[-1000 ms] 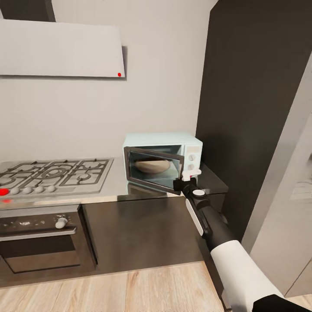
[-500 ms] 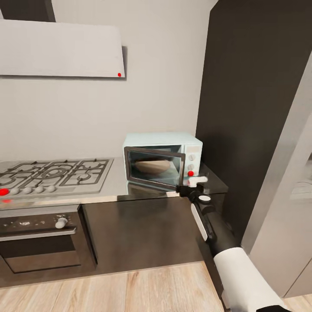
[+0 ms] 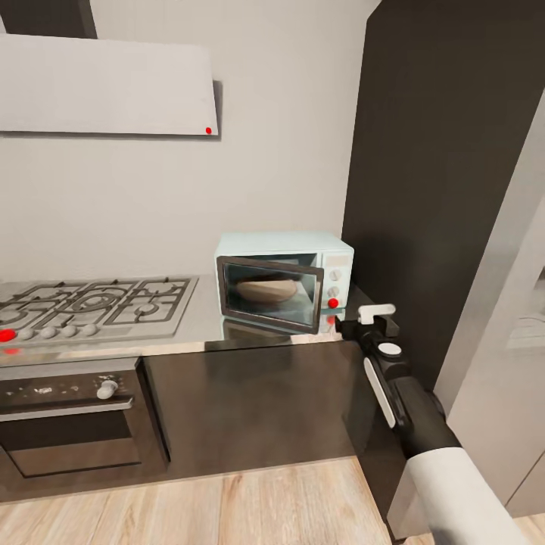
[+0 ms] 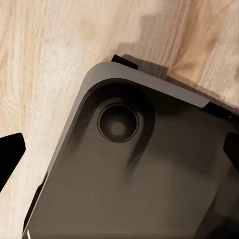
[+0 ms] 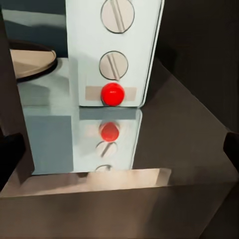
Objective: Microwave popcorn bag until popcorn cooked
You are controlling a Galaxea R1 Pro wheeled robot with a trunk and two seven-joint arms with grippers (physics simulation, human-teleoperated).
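Head view had the microwave (image 3: 284, 278) sitting centre frame on the countertop (image 3: 189, 333), its dark glass door (image 3: 269, 294) ajar and angled outward, and the tan popcorn bag (image 3: 265, 290) resting inside the cavity behind that glass. The right gripper (image 3: 371, 319) hovered just right of the microwave's lower front corner, off the counter edge, touching nothing; whether its fingers were spread or together I could not tell from this angle. In the right wrist view the control panel (image 5: 115, 50) faced the camera, two knobs stacked above a red button (image 5: 112, 93), all mirrored in the shiny worktop. The left wrist view looked down on the robot's dark base (image 4: 144, 174) over the wood floor (image 4: 45, 59), with dark fingertip edges far apart at the frame's sides, so that left gripper read as open. The danger as I judged it: the door was not shut, so pressing the button now might heat nothing, and a careless swing could knock the door wider instead.
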